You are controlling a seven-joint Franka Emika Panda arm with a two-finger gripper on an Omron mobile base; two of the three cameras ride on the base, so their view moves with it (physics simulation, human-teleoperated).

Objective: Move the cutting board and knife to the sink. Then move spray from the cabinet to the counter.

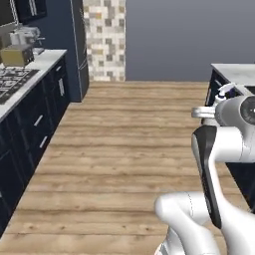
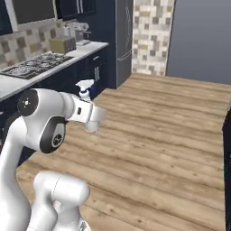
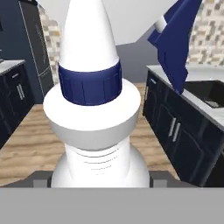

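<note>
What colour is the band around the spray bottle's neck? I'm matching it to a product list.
Dark navy blue, like the trigger, on the otherwise white spray bottle; clearest in the hand view.

The rendered scene was lit evenly and softly, hardly any shadows were cast, and slight blur was seen everywhere.

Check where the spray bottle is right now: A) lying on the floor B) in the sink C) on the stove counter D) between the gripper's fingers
D: in the hand view the spray bottle stands right between the two fingertips of the gripper, and in the right base view its nozzle sticks up at the end of the arm, above the wooden floor.
</note>
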